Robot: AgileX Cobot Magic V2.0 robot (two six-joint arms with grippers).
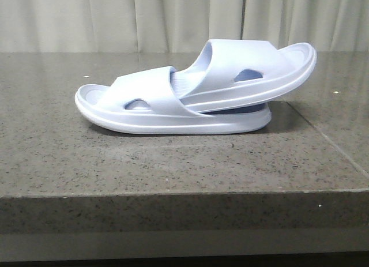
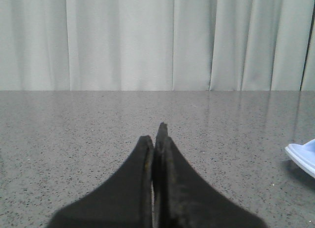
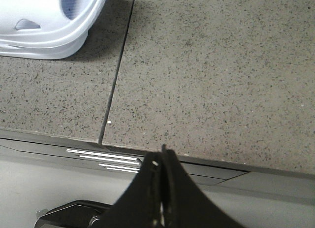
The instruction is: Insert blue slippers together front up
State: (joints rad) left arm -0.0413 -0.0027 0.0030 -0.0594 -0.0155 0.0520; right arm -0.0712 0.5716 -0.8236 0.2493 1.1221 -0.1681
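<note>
Slippers (image 1: 190,97) of smooth moulded foam nest on speckled stone table (image 1: 173,163).

Soft even light, short shadow beside slippers (image 1: 196,94), close fingers (image 2: 142,188) blurred

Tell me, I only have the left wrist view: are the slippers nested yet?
Observer: Yes. The front view shows the upper slipper pushed under the strap of the lower slipper.
Operator: Does the upper one lie flat?
Observer: No, its free end tilts up above the table.
Operator: And the right tool?
Observer: The right tool is shut, empty, over the table edge, apart from the pair.
</note>
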